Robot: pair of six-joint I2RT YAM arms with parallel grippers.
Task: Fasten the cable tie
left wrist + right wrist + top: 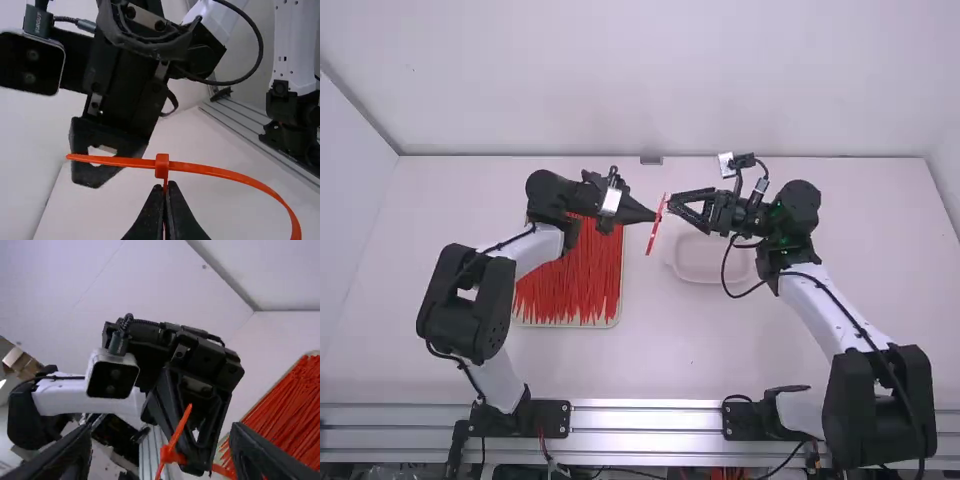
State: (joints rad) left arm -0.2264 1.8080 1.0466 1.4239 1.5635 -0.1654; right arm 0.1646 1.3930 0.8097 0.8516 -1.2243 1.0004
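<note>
The left gripper (164, 192), pinching the red cable tie (161, 165) at its head over mid-table, holds its strap running near-to-far, and the right gripper (672, 205), 2 fingers spread, sits just right of its far tail.

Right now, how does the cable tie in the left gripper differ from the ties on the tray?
The held tie is in the air, pinched by the left gripper; the piled ties lie on the tray. The held tie curves; the piled ties are straight. The held tie is single; the piled ties are many. Both are red.
</note>
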